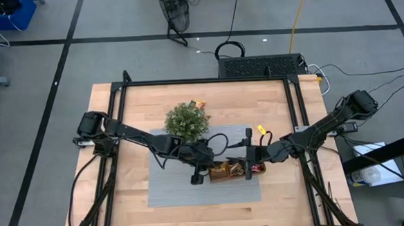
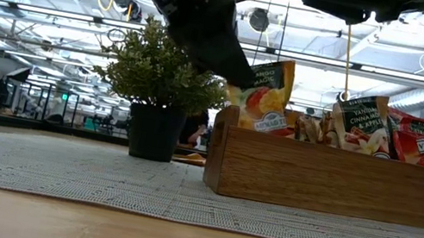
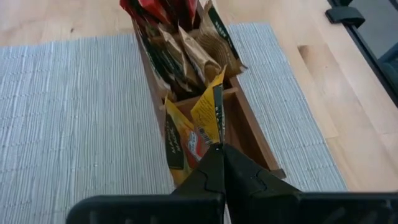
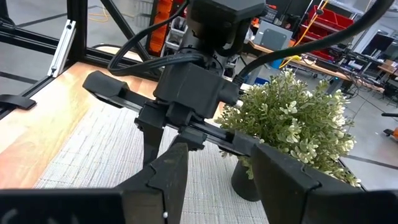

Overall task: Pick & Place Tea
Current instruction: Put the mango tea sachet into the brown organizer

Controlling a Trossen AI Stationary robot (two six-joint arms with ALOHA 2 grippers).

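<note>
Room: grey floor with dark lines lies all around the wooden table [image 1: 208, 92]; cables and a fan stand lie beyond its far edge.
Table: a black frame runs along the far edge and both side edges.
Mat: a grey mat [image 1: 171, 187] lies in the middle of the table, toward the near edge. Bare wood shows on every side of it.
Plant: a small green plant [image 1: 187, 121] in a dark pot stands at the far edge of the mat, near the tray but not touching it.
Tray: a brown wooden tray [image 2: 332, 180] sits on the mat, toward its right side. Its long side faces the low camera.
Tea: small flat tea packets [image 2: 385, 132] stand on end inside the tray, red, brown and pale ones packed close, their tops poking above the wall.
Orange packet: one orange tea packet [image 2: 264, 98] is at the left end of the tray, tilted, its top well above the rim.
Left gripper: the left gripper [image 3: 217, 163] is over the left end of the tray, fingers pinched tight on the top edge of the orange packet.
Right gripper: the right gripper [image 4: 214, 180] hangs above the right part of the tray, fingers partly apart with nothing between them. It points toward the left arm and the plant.
Open room: the left half of the mat is bare, and so is the wood near the front edge.
</note>
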